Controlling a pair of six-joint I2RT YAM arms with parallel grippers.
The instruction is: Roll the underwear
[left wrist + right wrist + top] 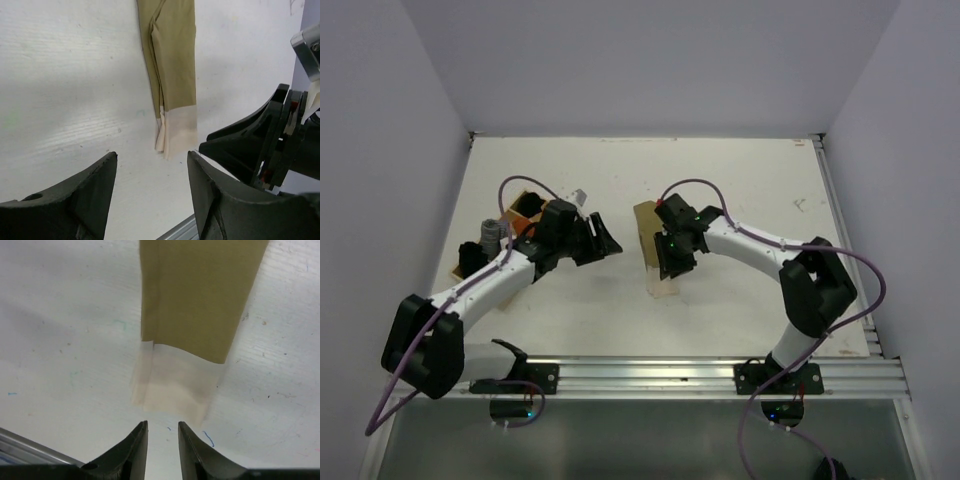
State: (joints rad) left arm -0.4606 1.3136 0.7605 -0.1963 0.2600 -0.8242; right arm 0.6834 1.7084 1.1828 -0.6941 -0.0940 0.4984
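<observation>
White table (740, 190) under left pincer (603, 243) and right pincer (671, 268); top matt, faint grain, scuffed, specks. Blue pen mark (209, 439) just right of right pincer's tips. Back wall (650, 60) well beyond both pincers, plain pale grey-lilac. Left wall (380, 150) left of left pincer, right wall (910, 120) right of right pincer, same colour. Aluminium rail (670, 372) along table edge behind pincers. Light even, diffuse; shadows soft.

No readable text in any of the three views

No word, number, brand or label can be made out on the bench (60, 315) or on the underwear (200, 295). The small blue and teal marks (209, 439) scattered over the bench surface form no letters or figures.
</observation>
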